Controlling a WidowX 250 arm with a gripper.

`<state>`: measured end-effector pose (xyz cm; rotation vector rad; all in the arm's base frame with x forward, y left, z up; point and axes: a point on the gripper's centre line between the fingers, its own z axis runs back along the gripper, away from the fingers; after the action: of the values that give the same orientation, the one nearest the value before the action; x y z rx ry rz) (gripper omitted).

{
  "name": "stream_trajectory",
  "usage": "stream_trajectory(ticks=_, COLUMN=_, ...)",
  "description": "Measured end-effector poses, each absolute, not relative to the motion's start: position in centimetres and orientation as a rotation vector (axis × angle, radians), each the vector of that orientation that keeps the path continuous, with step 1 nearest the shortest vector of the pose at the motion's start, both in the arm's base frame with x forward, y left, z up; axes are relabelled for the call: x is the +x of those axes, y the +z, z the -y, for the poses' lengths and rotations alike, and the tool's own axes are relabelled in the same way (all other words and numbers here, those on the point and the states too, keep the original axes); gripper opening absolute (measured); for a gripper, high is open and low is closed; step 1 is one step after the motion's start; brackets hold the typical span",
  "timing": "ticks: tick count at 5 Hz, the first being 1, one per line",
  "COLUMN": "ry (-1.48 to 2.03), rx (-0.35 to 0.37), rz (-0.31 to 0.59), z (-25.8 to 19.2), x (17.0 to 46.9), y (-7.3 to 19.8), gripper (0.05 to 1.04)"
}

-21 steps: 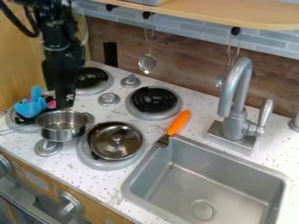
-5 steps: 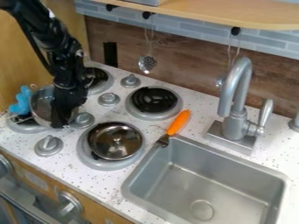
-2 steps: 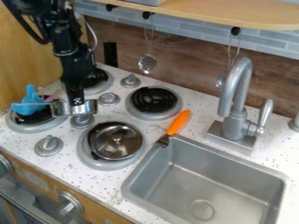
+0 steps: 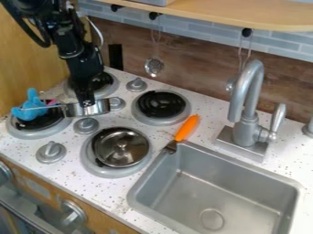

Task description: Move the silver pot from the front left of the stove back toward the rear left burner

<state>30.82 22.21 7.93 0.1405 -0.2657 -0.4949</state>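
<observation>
pot point(image 4: 98, 108) held in the gripper point(image 4: 87, 102) near a knob point(image 4: 116, 104), well apart from the sink point(image 4: 229, 194).

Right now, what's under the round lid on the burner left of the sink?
The lid sits over the burner: a sliver of black coil and the grey ring show around it. Whatever is directly beneath is covered.

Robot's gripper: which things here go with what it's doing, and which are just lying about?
In the job:
gripper, holding the pot
small pot

Just about:
blue toy, behind the pot's handle
round lid, at the front burner
orange-handled tool, by the sink
slotted spoon, hanging up
</observation>
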Motion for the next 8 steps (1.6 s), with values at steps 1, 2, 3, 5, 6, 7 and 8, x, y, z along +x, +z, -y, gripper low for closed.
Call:
stream_trajectory(ticks=1, ry=-0.524, rx=0.141, rz=0.323, z=-21.6, x=32.4, y=7.1, gripper=0.077)
stream_trajectory(ticks=2, ry=-0.561, rx=0.169, rz=0.37, z=-20.5, x=34.2, y=7.0, gripper=0.077)
stream_trajectory(ticks=3, ry=-0.581, rx=0.164, rz=0.372, z=-19.4, x=35.1, y=6.3, gripper=0.077)
stream_trajectory(ticks=5, ry=-0.628, rx=0.154, rz=0.343, z=-17.3, x=37.0, y=4.1, gripper=0.077)
stream_trajectory(ticks=6, ry=-0.64, rx=0.154, rz=0.324, z=-16.4, x=38.2, y=3.2, gripper=0.077)
stream_trajectory(ticks=7, ry=-0.651, rx=0.167, rz=0.315, z=-15.3, x=39.4, y=3.0, gripper=0.077)
stream_trajectory(ticks=8, ry=-0.673, rx=0.15, rz=0.302, z=-14.2, x=40.3, y=2.8, gripper=0.103)
